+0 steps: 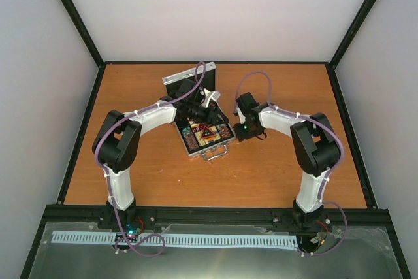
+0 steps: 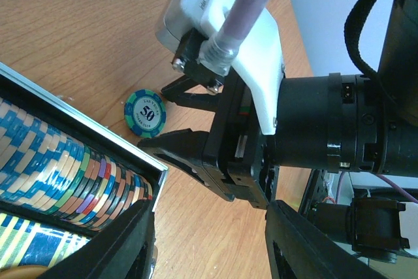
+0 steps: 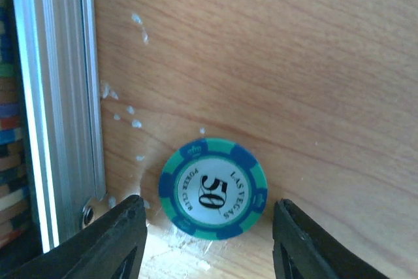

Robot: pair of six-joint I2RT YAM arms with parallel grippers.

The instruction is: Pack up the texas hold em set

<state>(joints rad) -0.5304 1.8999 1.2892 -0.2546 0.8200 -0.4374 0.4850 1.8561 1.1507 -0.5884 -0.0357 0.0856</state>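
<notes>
Left arm (image 1: 140, 122): goes up from its base at 7 o'clock of the tabletop (image 1: 274, 174), bends, and stretches toward 3 o'clock. Its wrist is over the open case.
Left pincer (image 2: 209, 249): spread, with nothing between its fingers. In its own view the two black fingers (image 2: 117, 246) stand apart at 6 o'clock of the frame, over the case's corner and bare wood.
Case (image 2: 85, 119): sits at the middle of the tabletop, open and slightly askew. The silver lid (image 1: 177, 83) stands up on its 11 o'clock side. The metal handle (image 1: 215, 153) is on its 5 o'clock edge.
Case contents: rows of striped chips (image 2: 65, 174) stand on edge, packed close in the black-lined tray. A triangular piece (image 1: 208, 134) lies among them near the middle.
Loose chip (image 3: 212, 187): green and blue, marked 50, lying flat on the tabletop at 3 o'clock of the case. It is just outside the aluminium wall, with a strip of wood between chip and wall.
Right pincer (image 3: 209, 240): spread and pointing down at the tabletop, one finger on each side of the loose chip. In its own view a thin line of wood shows between the chip and each finger, so it pinches nothing.
Right arm (image 1: 284, 119): goes up from its base at 5 o'clock, bends, and stretches toward 9 o'clock. It ends just beside the case's 3 o'clock wall.
</notes>
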